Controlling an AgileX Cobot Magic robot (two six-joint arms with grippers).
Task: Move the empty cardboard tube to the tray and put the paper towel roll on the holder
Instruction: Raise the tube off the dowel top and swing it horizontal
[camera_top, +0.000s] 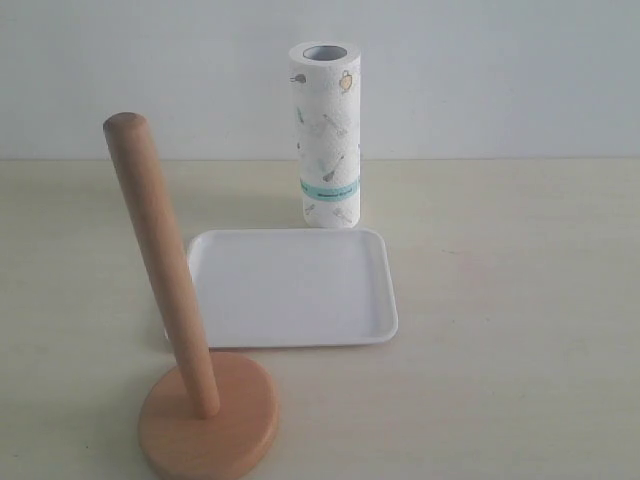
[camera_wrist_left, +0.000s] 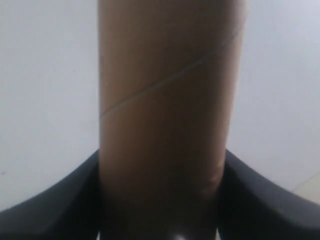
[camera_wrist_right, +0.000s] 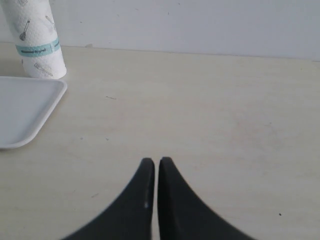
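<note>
The plain brown cardboard tube (camera_wrist_left: 170, 75) fills the left wrist view. My left gripper (camera_wrist_left: 161, 157) is shut on it, one dark finger pressing each side. The tube and both grippers are out of the exterior view. The wooden holder (camera_top: 165, 270) stands at the front left with its pole bare. Just right of it lies the white tray (camera_top: 290, 290) with nothing on it. The printed paper towel roll (camera_top: 328, 140) stands upright behind the tray. My right gripper (camera_wrist_right: 156, 161) is shut on nothing, over bare table to the right of the tray (camera_wrist_right: 25, 110) and the roll (camera_wrist_right: 37, 40).
A pale beige table (camera_top: 520, 300) carries everything, with a plain white wall (camera_top: 500, 70) along its far edge. The holder's round disc base (camera_top: 210, 425) sits close to the front edge.
</note>
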